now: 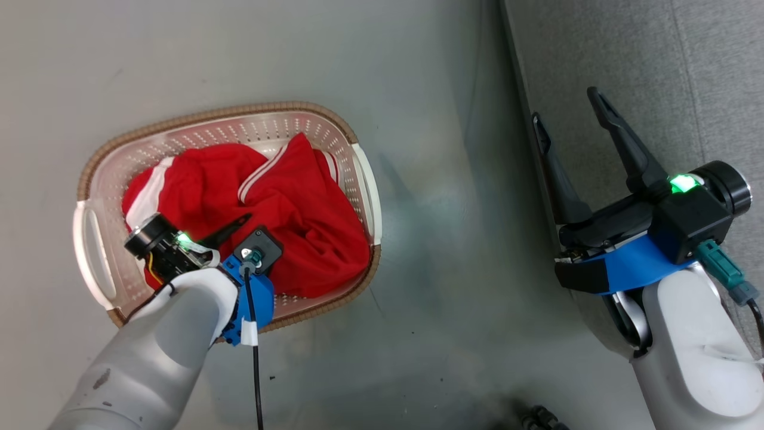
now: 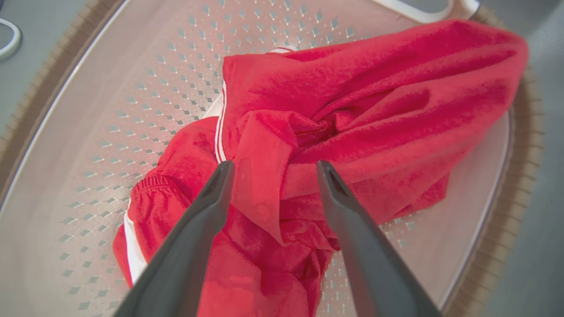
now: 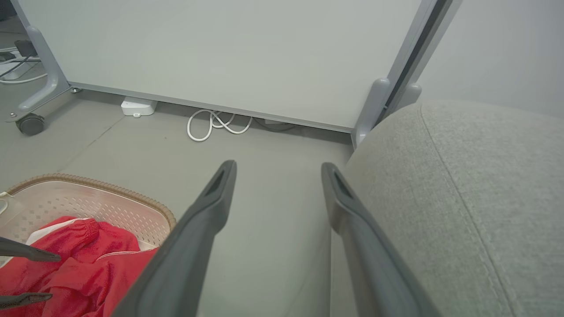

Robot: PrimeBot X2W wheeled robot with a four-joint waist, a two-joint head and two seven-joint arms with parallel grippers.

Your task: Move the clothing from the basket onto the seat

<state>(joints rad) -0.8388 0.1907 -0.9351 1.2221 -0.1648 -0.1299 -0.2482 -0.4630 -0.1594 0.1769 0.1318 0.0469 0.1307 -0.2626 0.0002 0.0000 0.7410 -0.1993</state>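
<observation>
Grey floor (image 1: 430,298) carries the basket (image 1: 239,111), red clothing (image 1: 298,203) heaped inside it, with the left pincer (image 2: 274,165) released, fingers (image 2: 194,229) spread astride a fabric fold, and the right pincer (image 1: 566,104) likewise released and empty over the left edge of the grey seat (image 1: 656,71).

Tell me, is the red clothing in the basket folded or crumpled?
Crumpled. The clothing lies bunched in twisted folds inside the basket, not folded neatly.

near rim of basket (image 1: 239,111) behind left forearm (image 1: 156,349)
</observation>
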